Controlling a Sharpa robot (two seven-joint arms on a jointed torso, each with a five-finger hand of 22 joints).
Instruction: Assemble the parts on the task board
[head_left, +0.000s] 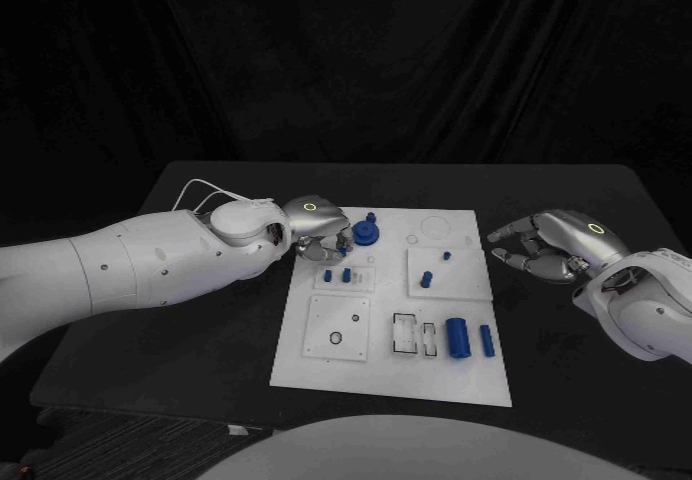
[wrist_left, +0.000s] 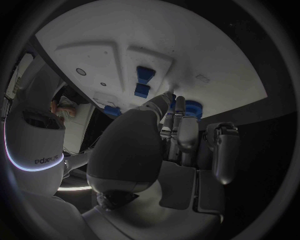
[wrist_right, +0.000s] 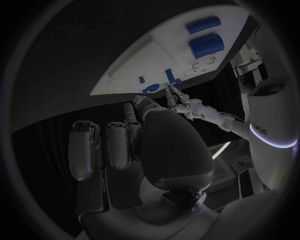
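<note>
Left hand (head_left: 315, 225) at the task board's (head_left: 361, 375) far left corner, fingers pinching an upright blue part (head_left: 366, 232), right hand (head_left: 554, 246) curled, holding nothing, over the worktop (head_left: 577, 380) off the board's right edge

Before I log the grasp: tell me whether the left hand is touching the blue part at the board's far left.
Touching. The head view shows the left hand with its fingers on the blue part.
</note>
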